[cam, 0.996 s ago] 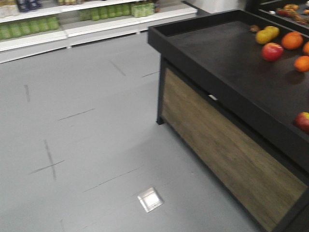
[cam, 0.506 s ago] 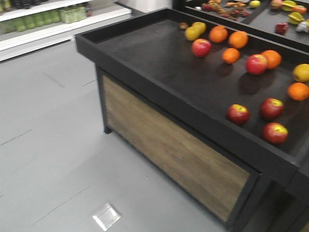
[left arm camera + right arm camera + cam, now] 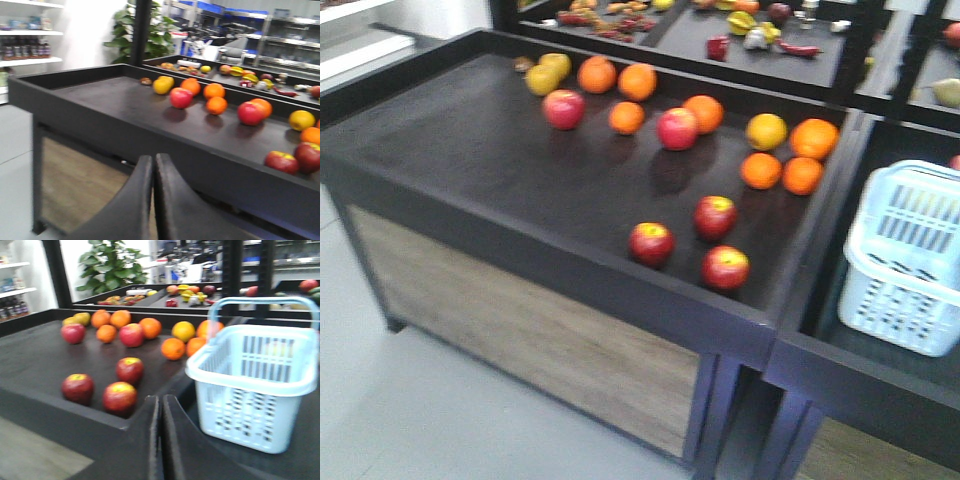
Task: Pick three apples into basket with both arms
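left gripper (image 3: 152, 159) and right gripper (image 3: 160, 399) both pinched shut, holding nothing. three near apples (image 3: 716, 216) sit bunched, basket (image 3: 905, 300) at their 3 o'clock, apart. i'd open wide before dropping onto one.

Three dark red apples (image 3: 652, 243) with yellow patches sit close together, not touching, near my edge of the black display table. Two more lie farther back among the oranges. The pale blue basket (image 3: 905, 300) stands upright in the bin to their right, handle raised.
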